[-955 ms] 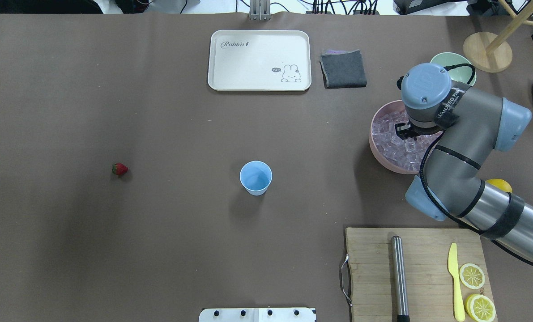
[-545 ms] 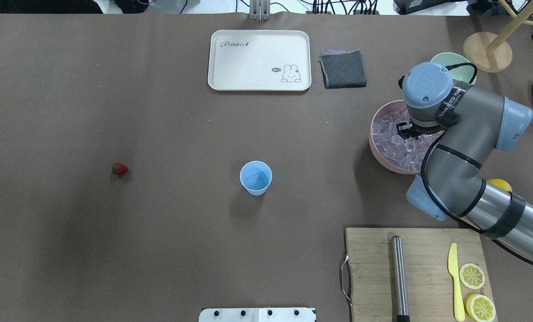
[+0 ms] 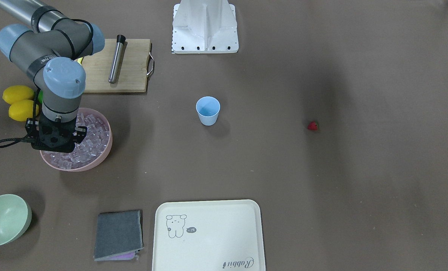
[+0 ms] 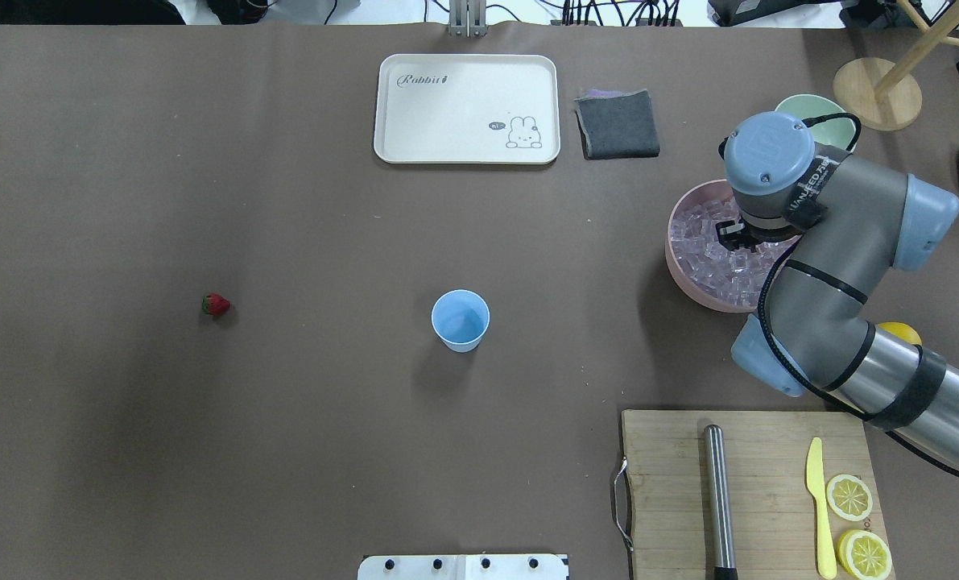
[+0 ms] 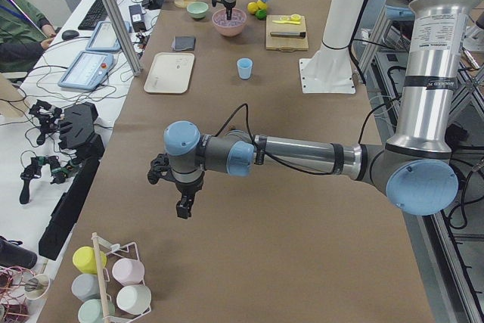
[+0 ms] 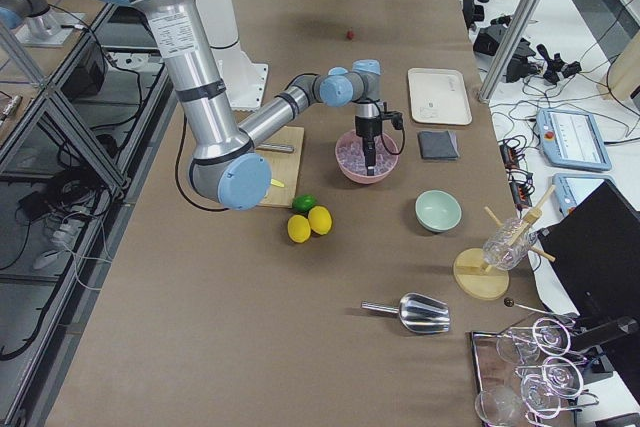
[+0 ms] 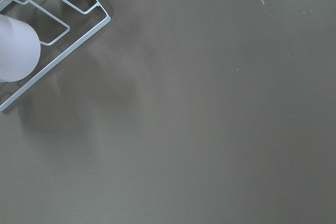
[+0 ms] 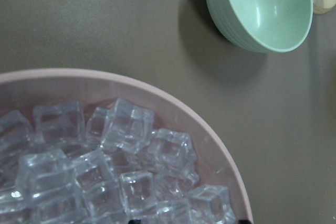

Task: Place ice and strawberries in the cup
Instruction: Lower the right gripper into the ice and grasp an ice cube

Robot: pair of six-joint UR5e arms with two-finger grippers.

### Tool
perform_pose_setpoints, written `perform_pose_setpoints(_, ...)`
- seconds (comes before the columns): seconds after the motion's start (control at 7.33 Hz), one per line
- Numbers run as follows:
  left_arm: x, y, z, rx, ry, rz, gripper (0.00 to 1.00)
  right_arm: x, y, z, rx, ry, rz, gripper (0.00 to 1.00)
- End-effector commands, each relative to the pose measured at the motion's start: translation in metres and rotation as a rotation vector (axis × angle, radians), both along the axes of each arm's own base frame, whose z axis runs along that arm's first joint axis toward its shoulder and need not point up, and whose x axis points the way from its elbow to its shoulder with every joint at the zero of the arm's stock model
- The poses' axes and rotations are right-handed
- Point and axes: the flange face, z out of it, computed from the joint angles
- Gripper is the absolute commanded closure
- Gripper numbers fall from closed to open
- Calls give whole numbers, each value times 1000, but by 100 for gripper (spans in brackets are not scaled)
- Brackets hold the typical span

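Pink bowl [image 4: 671, 242] of ice [image 4: 700, 251] lies beneath my right gripper [image 4: 735, 238], fingers spread above the cubes; cup [image 4: 460, 320] stands well apart, left.

Glassy ice [image 4: 708, 254] in pink bowl [image 4: 671, 272]; blue cup [image 4: 460, 320] upright, empty, mid-table; strawberry [image 4: 215, 304] well apart.

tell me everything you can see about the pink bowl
The pink bowl is wide, round and shallow, with a smooth plain rim, and looks like matte plastic. It stands upright on the brown table on the robot's right, filled nearly to the rim with clear ice cubes. The right gripper hangs over the ice with its fingers pointing down; whether it touches any cube cannot be told. A pale green bowl stands close by, apart from it.
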Motion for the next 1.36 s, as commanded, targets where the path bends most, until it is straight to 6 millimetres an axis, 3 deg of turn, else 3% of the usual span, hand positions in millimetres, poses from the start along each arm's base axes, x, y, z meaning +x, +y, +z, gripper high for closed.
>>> perform_pose_setpoints(0.0, 0, -3, -3, 4, 0, -1, 2, 0, -1, 0, 0, 2, 1, 47)
perform_pose_setpoints(0.27, 0, -5, -5, 9, 1, -1, 2, 1, -2, 1, -2, 2, 4, 68)
perform_pose_setpoints(0.55, 0, -6, -6, 9, 1, -1, 2, 6, -4, -6, -4, -3, 5, 100)
perform_pose_setpoints(0.95, 0, -7, -3, 7, 0, 1, 2, 14, -9, -9, -10, 0, 13, 97)
perform_pose_setpoints(1.23, 0, -7, -2, 5, 0, 2, 2, 10, -14, -41, -12, -5, 15, 96)
